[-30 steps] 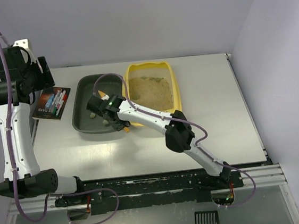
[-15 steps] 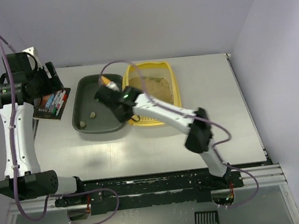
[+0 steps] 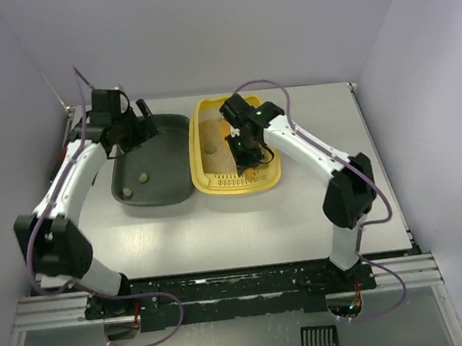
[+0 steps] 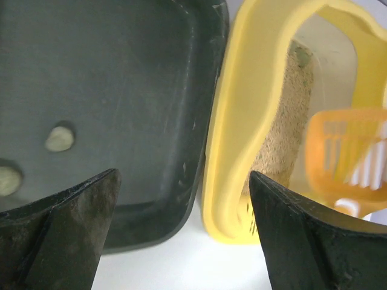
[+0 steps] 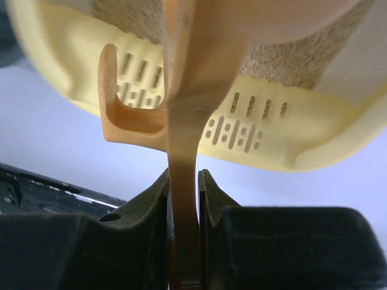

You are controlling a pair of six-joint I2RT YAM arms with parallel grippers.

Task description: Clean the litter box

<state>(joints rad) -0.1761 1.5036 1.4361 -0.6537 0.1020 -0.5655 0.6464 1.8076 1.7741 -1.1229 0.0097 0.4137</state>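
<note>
Litter box (image 3: pixel 232 183) and tray (image 3: pixel 162 157) side by side on table (image 3: pixel 221 232), tray on the left, walls just beside each other, two lumps (image 3: pixel 142 178) in tray's near-left part, scoop (image 4: pixel 344 154) in right gripper (image 5: pixel 184 181) over the litter, left gripper (image 4: pixel 183 178) above tray's far end.

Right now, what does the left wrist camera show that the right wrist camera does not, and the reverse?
Only the left wrist view: the two pale lumps in the dark tray, and the left jaws standing wide open.
Only the right wrist view: the handle of the orange scoop clamped between the right jaws, and a black rail at the table's edge.
Both: the yellow litter box, its sandy litter and the scoop.
</note>
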